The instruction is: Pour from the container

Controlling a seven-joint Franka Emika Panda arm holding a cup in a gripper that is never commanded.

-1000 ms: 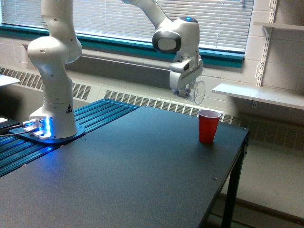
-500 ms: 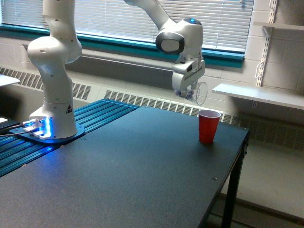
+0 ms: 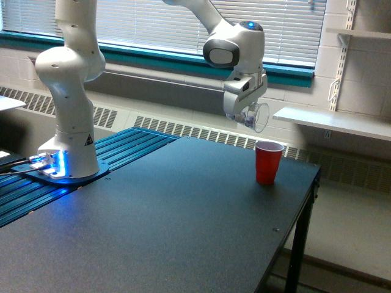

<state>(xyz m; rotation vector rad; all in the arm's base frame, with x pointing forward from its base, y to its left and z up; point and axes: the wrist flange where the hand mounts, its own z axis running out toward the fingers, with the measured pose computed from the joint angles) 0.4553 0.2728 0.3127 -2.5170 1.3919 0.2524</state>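
A clear plastic container (image 3: 258, 117) hangs in the air, tipped on its side with its mouth toward the exterior view's right. My gripper (image 3: 247, 116) is shut on it, above and a little to the left of the red cup (image 3: 268, 162). The red cup stands upright on the black table (image 3: 171, 220) near its far right corner. What lies inside the container is too faint to make out.
The white robot base (image 3: 67, 122) stands at the exterior view's left on a blue ribbed mat. A white shelf (image 3: 333, 122) juts from the wall at the right, beyond the table edge. Window blinds and a radiator grille run along the back wall.
My gripper has moved slightly to the right and up with the container, closer to above the red cup. The container looks more tipped than before.
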